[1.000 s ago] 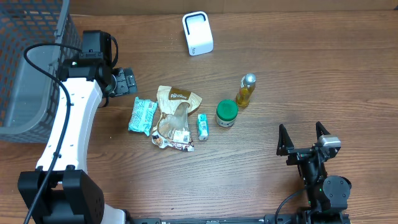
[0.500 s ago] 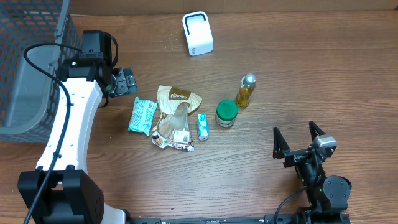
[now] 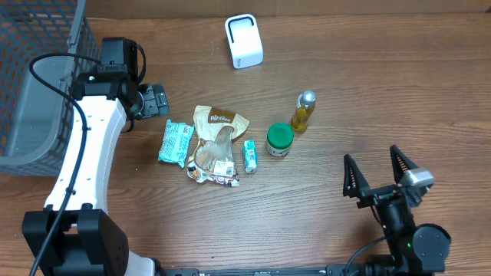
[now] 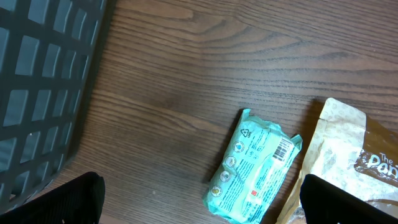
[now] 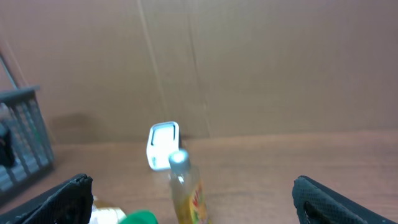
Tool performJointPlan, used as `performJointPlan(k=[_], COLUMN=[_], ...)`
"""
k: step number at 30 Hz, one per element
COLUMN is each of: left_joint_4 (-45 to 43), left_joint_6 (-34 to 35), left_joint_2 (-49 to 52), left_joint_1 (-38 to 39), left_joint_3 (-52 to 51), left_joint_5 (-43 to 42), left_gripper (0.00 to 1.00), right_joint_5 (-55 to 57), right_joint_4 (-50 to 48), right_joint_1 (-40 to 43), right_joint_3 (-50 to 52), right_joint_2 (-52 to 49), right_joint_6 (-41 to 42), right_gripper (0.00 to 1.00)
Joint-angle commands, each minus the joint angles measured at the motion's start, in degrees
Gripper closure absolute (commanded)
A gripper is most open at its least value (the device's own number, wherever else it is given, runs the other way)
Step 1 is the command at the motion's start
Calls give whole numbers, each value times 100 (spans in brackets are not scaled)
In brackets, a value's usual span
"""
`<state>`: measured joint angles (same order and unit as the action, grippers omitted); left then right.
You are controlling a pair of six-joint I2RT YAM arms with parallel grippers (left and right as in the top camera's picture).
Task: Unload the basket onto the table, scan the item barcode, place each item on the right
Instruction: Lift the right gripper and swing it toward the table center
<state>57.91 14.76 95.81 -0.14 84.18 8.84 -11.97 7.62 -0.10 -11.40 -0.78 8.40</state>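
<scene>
L gripper (image 3: 161,100): jaws wide, nothing in them, hanging just beyond the teal packet (image 3: 176,142). R gripper (image 3: 371,165): jaws wide too, empty, nr the front edge, well apart from the items. Packet, brown pouch (image 3: 217,134), small box (image 3: 250,156), green-lidded jar (image 3: 280,139) and yellow bottle (image 3: 304,112) sit mid-tabletop (image 3: 383,77); white scanner (image 3: 244,41) at far edge. Progress approx nil: no item picked. Pick, carry to scanner, scan all left.

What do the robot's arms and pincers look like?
The left arm has a long white tube, black joints and a thin black cable along it. The right arm is black with a small silver block. The left pincer and right pincer are black too.
</scene>
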Motion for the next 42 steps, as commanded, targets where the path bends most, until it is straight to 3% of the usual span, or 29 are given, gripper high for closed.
performJointPlan(k=[1, 8, 14, 29, 33, 42], left_joint_4=[17, 17, 17, 17, 17, 17], left_joint_6=[-83, -85, -85, -85, -85, -83], left_joint_2=[9, 9, 9, 9, 9, 9], left_joint_1=[-22, -22, -22, -22, -22, -22], left_joint_3=[107, 107, 107, 107, 107, 107], left_joint_5=[55, 55, 55, 55, 55, 55], left_gripper=[0, 0, 0, 1, 0, 0], right_joint_5=[52, 48, 24, -382, -387, -1121], right_joint_4=[28, 398, 1163, 5193, 5810, 6223], right_joint_1=[-22, -22, -22, -22, -22, -22], right_joint_3=[-461, -1436, -2677, -6815, -7195, -7204], right_joint_2=[59, -299, -1196, -4824, -5530, -6662], right_joint_6=[326, 363, 365, 363, 365, 363], right_gripper=[0, 0, 0, 0, 0, 0])
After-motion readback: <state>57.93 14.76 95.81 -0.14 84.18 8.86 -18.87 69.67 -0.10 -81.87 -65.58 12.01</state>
